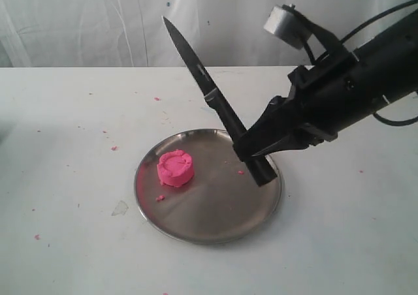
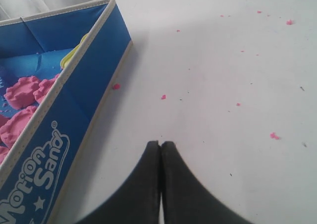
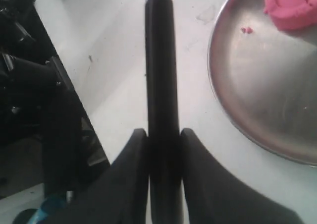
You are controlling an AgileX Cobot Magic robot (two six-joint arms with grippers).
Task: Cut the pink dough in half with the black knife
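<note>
Now | right jaws clamped on black knife (image 1: 210, 96) | left jaws together | blue box (image 2: 81, 87) reads "Motion Sand"

The pink dough (image 1: 175, 168) is bright pink. The black knife (image 1: 209, 99) is black throughout. The plate (image 1: 215, 226) is plain silver-grey. The worktop (image 1: 65, 177) is white, speckled with pink crumbs (image 1: 114, 148). The left tool (image 2: 160, 144) and right tool (image 1: 243, 149) are black. The box (image 2: 84, 90) is blue with white lettering and pale trim.
</note>
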